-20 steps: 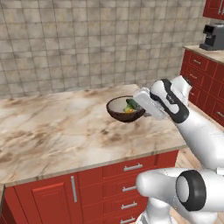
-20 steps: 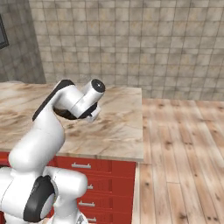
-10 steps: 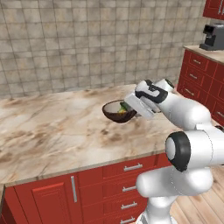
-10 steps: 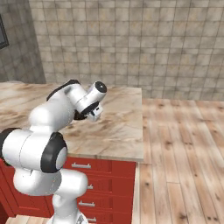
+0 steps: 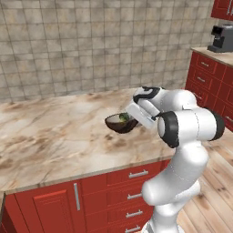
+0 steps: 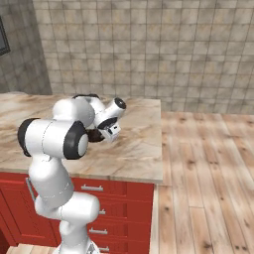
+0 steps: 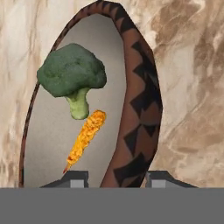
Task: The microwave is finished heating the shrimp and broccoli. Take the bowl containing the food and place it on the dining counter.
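Two dark fingertips of the gripper [image 7: 114,178] clasp the rim of the round, wood-grained bowl [image 7: 135,109], one on each side of its wall. Inside, on smooth grey, lie the bumpy green broccoli [image 7: 72,76] and the slim orange shrimp [image 7: 86,136]. Bowl sits low over the veined marble dining counter [image 5: 54,132].

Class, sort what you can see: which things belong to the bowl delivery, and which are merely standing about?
Job: bowl, broccoli and shrimp inside it, gripper clamped on its rim, dining counter.

Standing about: coffee machine, tiled wall, wooden floor.
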{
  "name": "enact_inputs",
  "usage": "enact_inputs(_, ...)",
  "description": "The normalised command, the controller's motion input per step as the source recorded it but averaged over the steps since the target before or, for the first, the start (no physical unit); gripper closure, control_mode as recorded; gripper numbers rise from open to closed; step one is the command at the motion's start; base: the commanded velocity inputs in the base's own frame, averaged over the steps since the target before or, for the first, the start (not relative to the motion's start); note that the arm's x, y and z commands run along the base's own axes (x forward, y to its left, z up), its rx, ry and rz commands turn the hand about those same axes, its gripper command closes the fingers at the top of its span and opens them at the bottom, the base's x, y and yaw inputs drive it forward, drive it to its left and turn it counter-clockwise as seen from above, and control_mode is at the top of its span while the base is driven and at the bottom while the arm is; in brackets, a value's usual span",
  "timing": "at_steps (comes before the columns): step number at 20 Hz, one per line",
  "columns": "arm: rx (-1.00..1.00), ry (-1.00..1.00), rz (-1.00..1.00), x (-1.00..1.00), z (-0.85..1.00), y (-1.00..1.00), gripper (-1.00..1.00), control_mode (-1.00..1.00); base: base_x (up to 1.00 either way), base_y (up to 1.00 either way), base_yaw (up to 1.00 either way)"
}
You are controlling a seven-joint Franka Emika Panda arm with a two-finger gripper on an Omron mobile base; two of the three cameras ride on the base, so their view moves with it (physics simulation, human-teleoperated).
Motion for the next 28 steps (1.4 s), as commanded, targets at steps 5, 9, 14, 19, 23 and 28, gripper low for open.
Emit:
enact_inputs(5, 0.00, -0.01, -0.02, 0.48, -0.52, 0.02, 1.00, -1.00, 0.00, 0.00, 0.00)
enact_inputs(9, 0.00, -0.08, -0.01, 0.44, -0.49, 0.02, 1.00, -1.00, 0.00, 0.00, 0.00)
enact_inputs(14, 0.00, -0.06, 0.00, 0.34, -0.21, 0.03, -1.00, -1.00, 0.00, 0.00, 0.00)
enact_inputs(19, 0.00, 0.02, -0.07, -0.26, 0.09, -0.02, -1.00, -1.00, 0.00, 0.00, 0.00)
enact_inputs(23, 0.03, 0.00, -0.11, -0.89, 0.44, -0.21, -1.00, -1.00, 0.00, 0.00, 0.00)
enact_inputs(28, 0.03, -0.05, -0.09, -1.00, 0.65, -0.15, -1.00, -1.00, 0.00, 0.00, 0.00)
